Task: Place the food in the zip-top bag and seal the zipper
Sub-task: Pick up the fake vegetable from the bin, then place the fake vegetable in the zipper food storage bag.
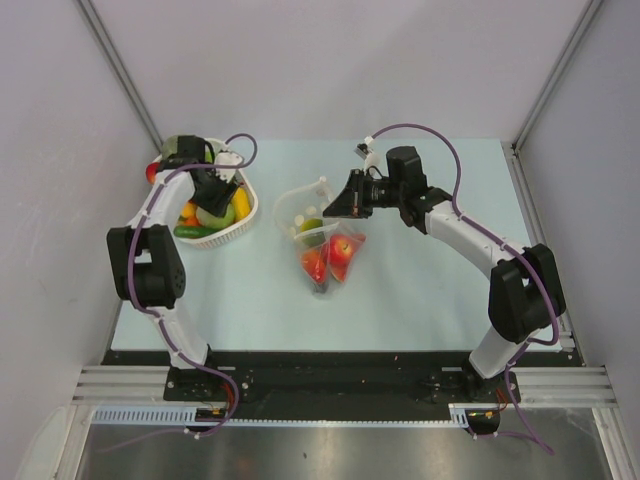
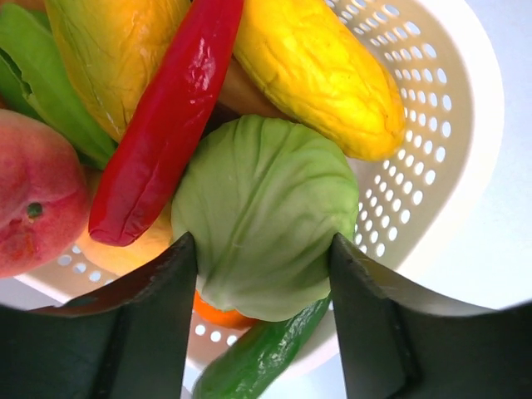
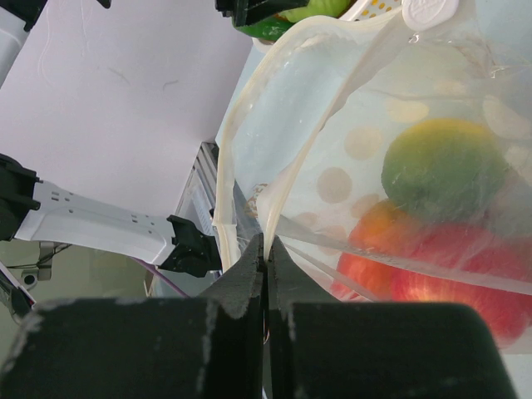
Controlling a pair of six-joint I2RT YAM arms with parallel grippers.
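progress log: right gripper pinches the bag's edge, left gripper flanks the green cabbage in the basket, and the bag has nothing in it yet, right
Not empty: the right wrist view shows a green round fruit and red fruit inside the zip-top bag. The rest holds: the right gripper pinches its edge, and the left gripper flanks the green cabbage in the basket.

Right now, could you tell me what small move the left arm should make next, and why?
Probably close the left gripper on the pale green cabbage and lift it. Its jaws stand open on either side of the cabbage in the white basket, while the right gripper, shut on the zip-top bag at its rim, holds the mouth open with food already inside.
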